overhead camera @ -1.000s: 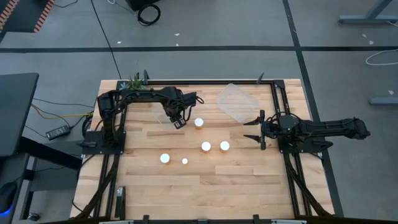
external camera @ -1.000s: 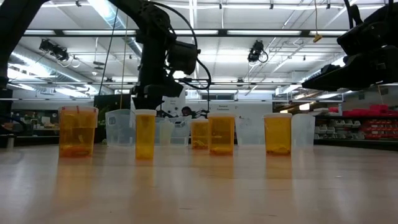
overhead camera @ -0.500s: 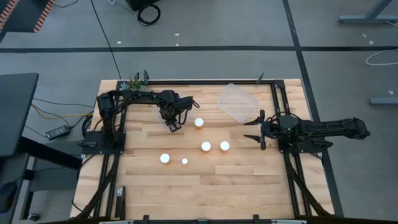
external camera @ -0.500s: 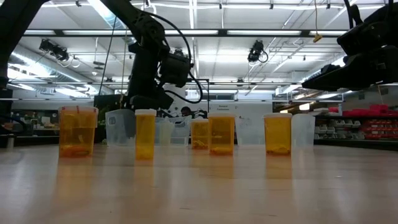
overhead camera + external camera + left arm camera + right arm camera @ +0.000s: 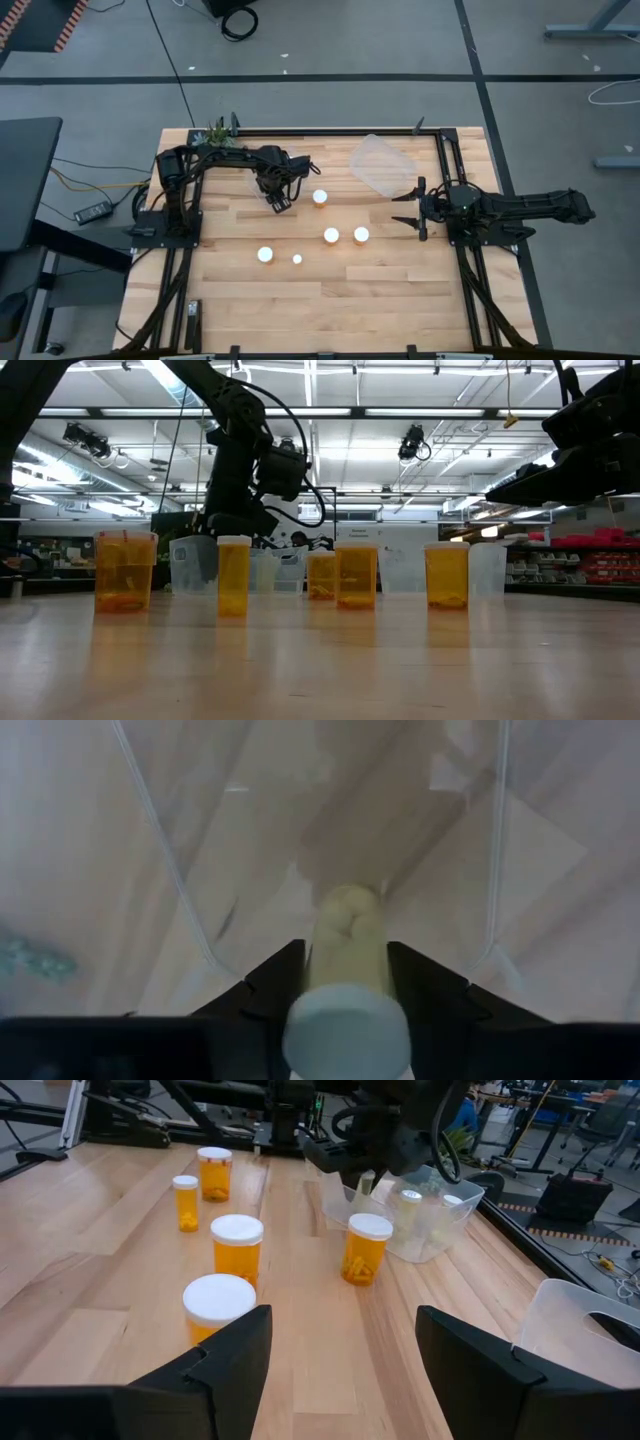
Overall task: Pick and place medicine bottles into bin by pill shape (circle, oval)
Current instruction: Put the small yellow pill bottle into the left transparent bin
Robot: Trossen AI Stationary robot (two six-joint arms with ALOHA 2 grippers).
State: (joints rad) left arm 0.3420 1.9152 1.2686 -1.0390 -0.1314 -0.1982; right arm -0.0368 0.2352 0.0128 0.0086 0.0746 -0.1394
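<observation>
My left gripper (image 5: 277, 199) has just opened around a small pale bottle with a white cap (image 5: 346, 1028), in a clear bin (image 5: 256, 184) at the far left. The right wrist view shows two white-capped bottles (image 5: 405, 1201) standing in that bin. Several orange bottles with white caps stand on the table: one (image 5: 320, 197) beside the bin, two (image 5: 331, 236) (image 5: 361, 235) at the middle, and two (image 5: 264, 254) (image 5: 297, 259) nearer. My right gripper (image 5: 411, 210) is open and empty at the table's right side. My left gripper has the small bottle's pale body (image 5: 348, 952) loose between its two fingers (image 5: 285, 970). The bottle lies along the fingers, its white cap toward the wrist and its base past the fingertips. It is low down, in the clear bin's inside.
A second clear bin (image 5: 381, 165) lies at the far right, near my right gripper; its rim shows in the right wrist view (image 5: 585, 1315). A black frame (image 5: 440, 150) runs along the table's edges. Bare wood lies toward the near edge (image 5: 330, 310).
My left gripper has gone a short way toward the table's left edge with the small bottle, from beside the bin down into it, and has then kept still but for opening. My right gripper has not moved.
</observation>
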